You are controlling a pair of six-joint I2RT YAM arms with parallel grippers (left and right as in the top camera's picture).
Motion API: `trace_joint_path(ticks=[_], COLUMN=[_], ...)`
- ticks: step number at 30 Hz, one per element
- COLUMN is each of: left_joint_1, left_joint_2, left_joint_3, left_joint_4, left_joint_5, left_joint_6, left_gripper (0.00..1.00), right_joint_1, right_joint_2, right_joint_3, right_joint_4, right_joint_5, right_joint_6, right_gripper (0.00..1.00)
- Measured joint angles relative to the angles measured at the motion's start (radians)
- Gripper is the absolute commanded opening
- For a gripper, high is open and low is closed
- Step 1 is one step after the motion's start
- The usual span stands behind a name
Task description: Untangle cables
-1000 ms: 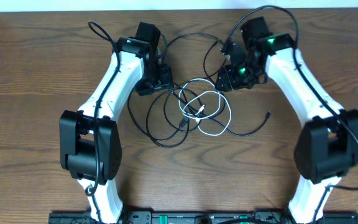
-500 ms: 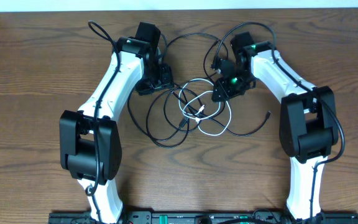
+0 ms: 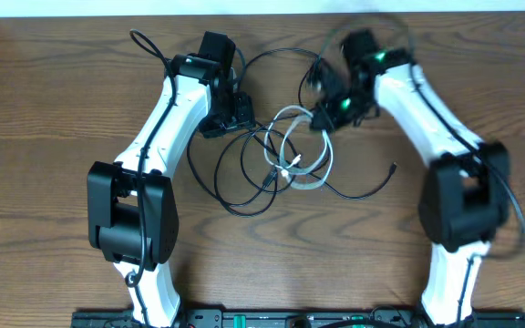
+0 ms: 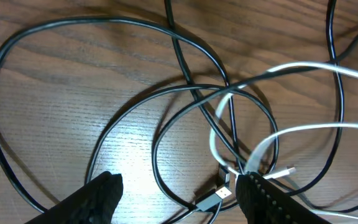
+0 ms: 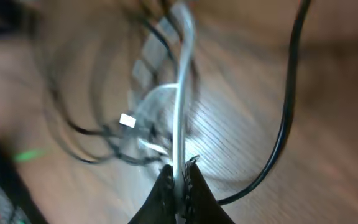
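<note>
A tangle of cables lies mid-table: thin black cables [image 3: 241,206] in overlapping loops and a white cable [image 3: 306,180] threaded through them. My right gripper [image 3: 321,117] is shut on the white cable [image 5: 182,93] and holds a strand of it up off the wood, jaws pinched tight [image 5: 180,175]. My left gripper [image 3: 237,120] stands open at the tangle's left edge, low over the table; its fingers [image 4: 98,198] straddle a black loop [image 4: 166,124] and a black USB plug [image 4: 213,198], touching neither. A white plug [image 4: 284,171] lies beside the right finger.
One black cable's free end with a small plug [image 3: 393,168] trails right of the tangle. Another black loop [image 3: 276,55] arcs toward the table's back edge between the two arms. The right wrist view is motion-blurred.
My right gripper reached into the tangle, shut on the white cable and pulled it up and back, drawing the white loop taller and narrower. The left arm has not moved.
</note>
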Motion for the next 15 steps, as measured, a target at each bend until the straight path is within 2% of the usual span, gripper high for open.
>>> trace_joint_path(ticks=[9,15], left_joint_1=[0.0,0.0], left_joint_2=[0.0,0.0], left_joint_3=[0.0,0.0], left_joint_4=[0.0,0.0], left_joint_5=[0.0,0.0], left_joint_6=[0.0,0.0], left_gripper=[0.64,0.64], right_joint_1=[-0.051,-0.103], right_joint_2=[-0.378,-0.542], right_joint_3=[0.367,0.428], right_joint_4=[-0.095,-0.093], right_joint_5=[-0.099,-0.045], right_joint_6=[0.001,0.034], right_gripper=[0.01,0.01])
